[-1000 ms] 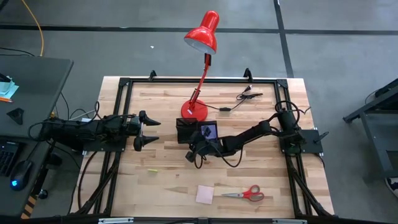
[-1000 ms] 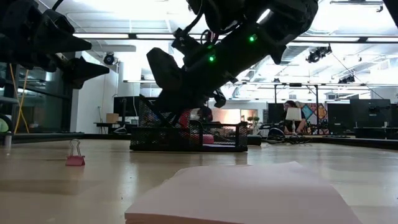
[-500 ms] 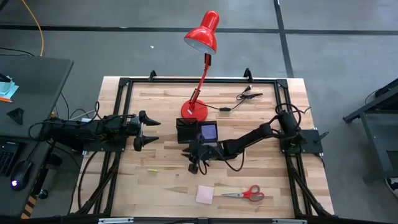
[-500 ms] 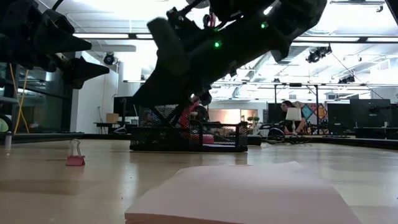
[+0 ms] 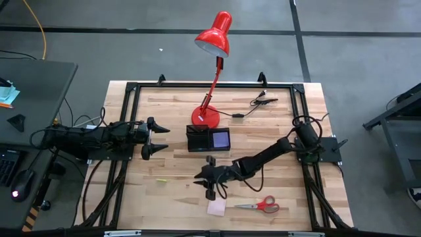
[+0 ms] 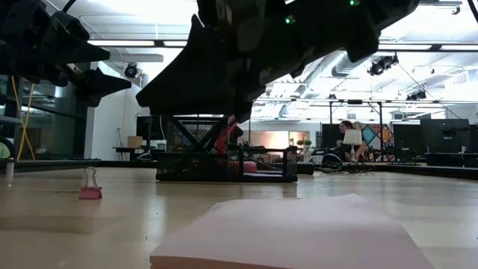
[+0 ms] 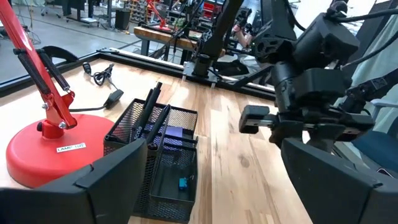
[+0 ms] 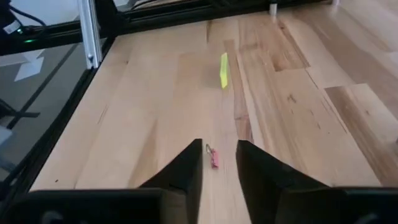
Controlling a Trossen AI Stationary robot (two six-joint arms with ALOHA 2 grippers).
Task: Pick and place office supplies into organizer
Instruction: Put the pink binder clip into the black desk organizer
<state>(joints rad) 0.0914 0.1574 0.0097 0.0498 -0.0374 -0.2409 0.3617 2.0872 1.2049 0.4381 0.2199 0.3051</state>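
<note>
1. Right gripper (image 5: 209, 184): extended over the front-centre of the table (image 5: 171, 197), clear of the organizer and just beside the pink sticky-note pad. Its two fingers (image 8: 186, 171) stand a narrow gap apart with nothing between them.
2. Left gripper (image 5: 158, 139): stationed at the table's left side, jaws spread wide, nothing held.
3. Organizer (image 5: 208, 139): black mesh tray near the table centre, directly in front of the red lamp base (image 5: 206, 117). The purple sticky-note pad (image 5: 220, 139) lies in its right compartment; black pens (image 7: 152, 115) stand tilted in the tall compartment on its left.
4. Pink sticky-note pad (image 5: 216, 206): flat on the table near the front edge, outside the organizer.
5. Scissors (image 5: 260, 205): red-handled, flat on the table just right of the pink pad.
6. Small items on the table: a pink binder clip (image 8: 214, 158) lies ahead of the right fingers, with a yellow strip (image 8: 224, 70) farther off.
</note>
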